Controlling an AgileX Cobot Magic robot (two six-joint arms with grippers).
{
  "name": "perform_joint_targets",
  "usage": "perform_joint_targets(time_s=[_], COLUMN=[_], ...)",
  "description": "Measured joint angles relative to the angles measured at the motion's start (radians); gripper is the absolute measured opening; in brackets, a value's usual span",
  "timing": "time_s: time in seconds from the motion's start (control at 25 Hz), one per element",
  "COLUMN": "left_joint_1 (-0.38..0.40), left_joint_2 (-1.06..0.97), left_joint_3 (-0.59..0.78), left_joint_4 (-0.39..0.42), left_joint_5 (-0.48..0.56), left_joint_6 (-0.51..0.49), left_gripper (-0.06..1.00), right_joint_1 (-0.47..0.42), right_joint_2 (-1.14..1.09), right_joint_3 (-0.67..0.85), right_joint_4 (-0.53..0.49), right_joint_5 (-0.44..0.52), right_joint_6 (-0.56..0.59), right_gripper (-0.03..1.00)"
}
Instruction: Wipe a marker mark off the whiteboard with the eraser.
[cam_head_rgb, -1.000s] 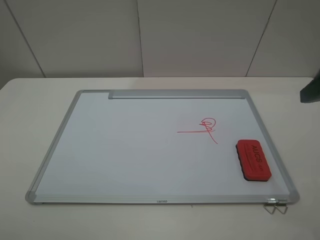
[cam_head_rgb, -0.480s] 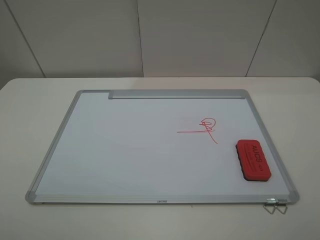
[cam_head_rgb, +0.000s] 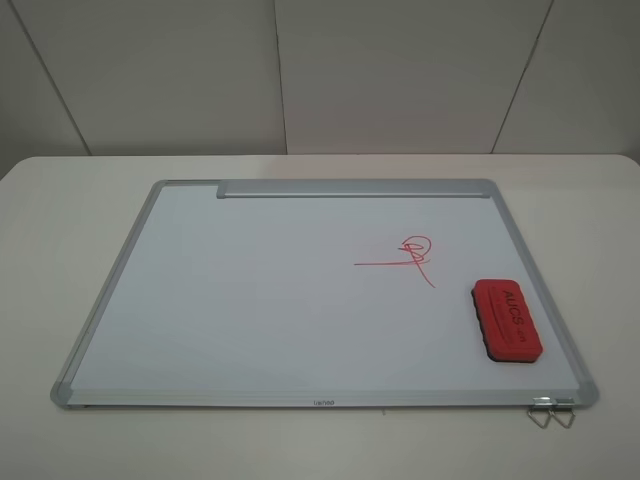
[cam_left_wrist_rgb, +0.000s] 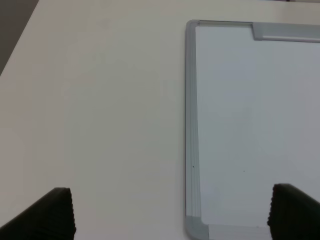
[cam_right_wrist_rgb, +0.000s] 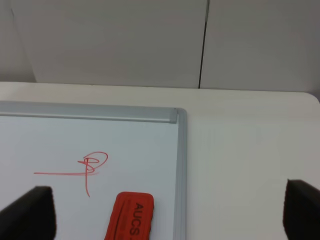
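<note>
The whiteboard (cam_head_rgb: 250, 300) lies flat on the white table. The red eraser (cam_head_rgb: 507, 318) rests on it near the right frame, lettering up. Left of the eraser is one small red scribble (cam_head_rgb: 415, 250) with a round loop, a straight line and a short tail. No wider zigzag marker mark shows in any view. In the right wrist view, my right gripper (cam_right_wrist_rgb: 169, 186) is open and high, back from the board's near side, facing the far right corner, the eraser (cam_right_wrist_rgb: 130, 217) and the scribble (cam_right_wrist_rgb: 92, 164). My left gripper (cam_left_wrist_rgb: 171, 190) is open and high, short of the whiteboard's front left corner. Neither gripper appears in the exterior view.
A metal tray bar (cam_head_rgb: 350, 188) runs along the board's far edge. A small wire clip (cam_head_rgb: 552, 411) sticks out at the front right corner. Bare white table (cam_head_rgb: 60, 230) surrounds the board, and a panelled wall stands behind.
A dark part of the right arm at the right edge of the exterior view one second ago is gone from view. Board, eraser and scribble have not moved.
</note>
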Motion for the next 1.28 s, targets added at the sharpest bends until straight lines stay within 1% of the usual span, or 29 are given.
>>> perform_joint_targets(time_s=[0.28,1.28], left_joint_1=[0.0,0.0], left_joint_2=[0.0,0.0], left_joint_3=[0.0,0.0], left_joint_4=[0.0,0.0], left_joint_5=[0.0,0.0], left_joint_6=[0.0,0.0], left_gripper=[0.77,0.77], right_joint_1=[0.004,0.004], right_joint_2=[-0.002,-0.002], right_joint_3=[0.099,0.1], right_joint_4=[0.0,0.0], right_joint_5=[-0.013,-0.013], right_joint_6=[-0.006,-0.007], right_gripper=[0.83,0.83])
